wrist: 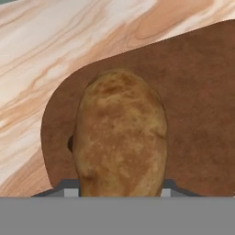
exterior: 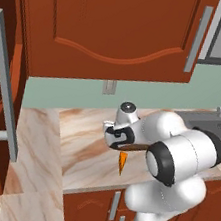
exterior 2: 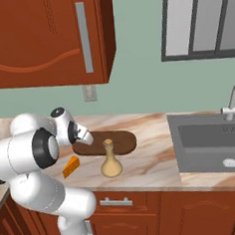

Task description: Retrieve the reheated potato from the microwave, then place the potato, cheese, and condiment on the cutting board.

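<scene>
Left base view: the arm's white elbow hides most of the cutting board [exterior: 136, 147]; the cheese [exterior: 122, 163] lies just before it.

Right base view: the gripper [exterior 2: 86, 137] hangs over the board's left end; the condiment [exterior 2: 110, 162] stands beside the board.

Hand view: the potato [wrist: 120, 133] sits clamped between the jaws above the board.

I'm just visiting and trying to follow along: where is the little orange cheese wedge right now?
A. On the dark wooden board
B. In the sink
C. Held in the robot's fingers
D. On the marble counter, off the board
D: the cheese lies on the counter, in front of the cutting board and left of the condiment, not on the board.
</scene>
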{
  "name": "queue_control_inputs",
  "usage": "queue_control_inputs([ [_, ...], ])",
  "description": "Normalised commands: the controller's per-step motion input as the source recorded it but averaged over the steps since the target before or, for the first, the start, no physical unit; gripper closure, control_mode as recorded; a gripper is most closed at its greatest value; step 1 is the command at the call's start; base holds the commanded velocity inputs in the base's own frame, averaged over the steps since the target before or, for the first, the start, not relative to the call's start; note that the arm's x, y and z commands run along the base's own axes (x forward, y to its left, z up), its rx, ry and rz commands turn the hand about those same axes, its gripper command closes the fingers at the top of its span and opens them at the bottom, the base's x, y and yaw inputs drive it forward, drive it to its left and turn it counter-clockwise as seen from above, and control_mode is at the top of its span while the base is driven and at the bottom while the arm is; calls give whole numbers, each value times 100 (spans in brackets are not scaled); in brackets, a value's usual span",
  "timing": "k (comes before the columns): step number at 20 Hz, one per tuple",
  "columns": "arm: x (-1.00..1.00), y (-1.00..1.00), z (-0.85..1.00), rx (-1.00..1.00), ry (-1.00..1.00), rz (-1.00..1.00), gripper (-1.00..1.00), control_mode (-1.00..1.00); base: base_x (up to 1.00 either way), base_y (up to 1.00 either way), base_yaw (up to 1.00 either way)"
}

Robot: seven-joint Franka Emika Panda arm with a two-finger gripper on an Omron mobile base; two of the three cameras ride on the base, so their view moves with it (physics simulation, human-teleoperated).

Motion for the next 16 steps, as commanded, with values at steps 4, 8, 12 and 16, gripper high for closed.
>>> queue_control_inputs([
  [4,11,0,-18,0,4,0,100,-100,0,0,0],
  [8,13,0,-19,0,4,0,100,-100,0,0,0],
  [12,18,0,-16,0,4,0,100,-100,0,0,0],
  [16,19,0,-13,0,4,0,100,-100,0,0,0],
])
